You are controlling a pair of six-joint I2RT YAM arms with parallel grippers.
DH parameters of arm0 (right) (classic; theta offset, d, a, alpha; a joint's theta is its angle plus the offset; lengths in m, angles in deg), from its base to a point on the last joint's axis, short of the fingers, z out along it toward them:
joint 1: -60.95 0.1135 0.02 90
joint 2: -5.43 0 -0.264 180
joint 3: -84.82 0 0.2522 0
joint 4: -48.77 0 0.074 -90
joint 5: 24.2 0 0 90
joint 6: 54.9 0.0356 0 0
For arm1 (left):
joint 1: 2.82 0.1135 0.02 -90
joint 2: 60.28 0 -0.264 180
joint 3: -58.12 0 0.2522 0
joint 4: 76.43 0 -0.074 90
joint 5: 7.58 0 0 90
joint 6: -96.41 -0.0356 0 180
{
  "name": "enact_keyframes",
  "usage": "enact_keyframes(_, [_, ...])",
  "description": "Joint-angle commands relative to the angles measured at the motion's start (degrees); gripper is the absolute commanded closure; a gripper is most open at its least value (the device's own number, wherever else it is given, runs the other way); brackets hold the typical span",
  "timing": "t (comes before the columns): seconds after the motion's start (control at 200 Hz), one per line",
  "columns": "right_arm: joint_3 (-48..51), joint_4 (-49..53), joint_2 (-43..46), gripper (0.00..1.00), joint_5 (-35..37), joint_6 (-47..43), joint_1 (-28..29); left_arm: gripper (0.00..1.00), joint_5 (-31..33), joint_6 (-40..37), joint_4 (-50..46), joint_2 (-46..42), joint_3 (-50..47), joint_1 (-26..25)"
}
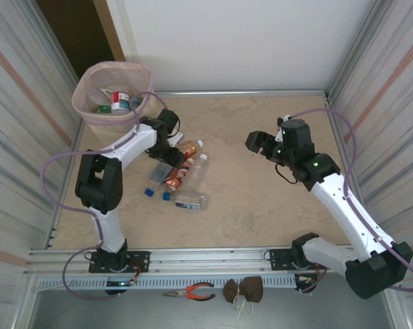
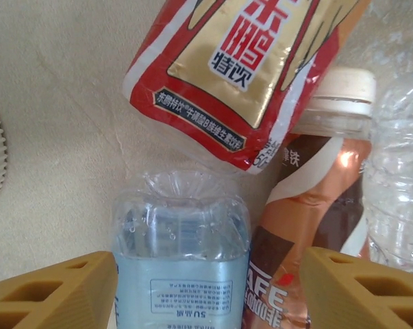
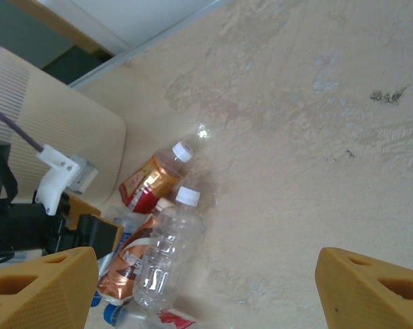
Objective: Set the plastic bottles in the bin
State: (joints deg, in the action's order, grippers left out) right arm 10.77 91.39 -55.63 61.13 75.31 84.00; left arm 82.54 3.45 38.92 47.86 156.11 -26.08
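Just beside the bin (image 1: pixel 81 92), the bottles (image 1: pixel 179 175) lay heaped on the stone-look table (image 1: pixel 261 205), with others inside it. They looked light, thin-walled, slick and easily dented. The clear bottle (image 2: pixel 182 233) seemed best gripped across its labelled middle. The left gripper (image 2: pixel 209 274) straddled it, jaws apart and gripping nothing. The right gripper (image 3: pixel 206 274), well away from the bin, gaped empty.

Our left arm (image 1: pixel 105 218) and right arm (image 1: pixel 340 199) share the same build: white tube links between bulky black joint housings. A pale purple cable (image 1: pixel 54 163) trails along each one toward the wrist. Small green lights (image 1: pixel 316 163) glow just behind the right gripper (image 1: pixel 257 144). Our fingers (image 2: pixel 50 291) are tan plastic blocks with moulded hollows.
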Motion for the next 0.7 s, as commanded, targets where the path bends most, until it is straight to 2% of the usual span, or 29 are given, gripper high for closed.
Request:
enact_keyframes(0.0, [0.43,0.81,1.12,0.18,0.49,-0.76,-0.50,0.29,0.03,-0.51,-1.36,1.54,1.03,0.76])
enact_keyframes(0.521, [0.56,0.78,1.18,0.18,0.53,-0.66,-0.64,0.32,-2.03,-0.56,-0.78,3.01,1.51,1.59])
enact_keyframes(0.696, [0.70,0.78,1.12,0.18,0.14,-0.61,-0.71,0.28,-0.23,-0.83,-1.31,1.93,1.37,1.58])
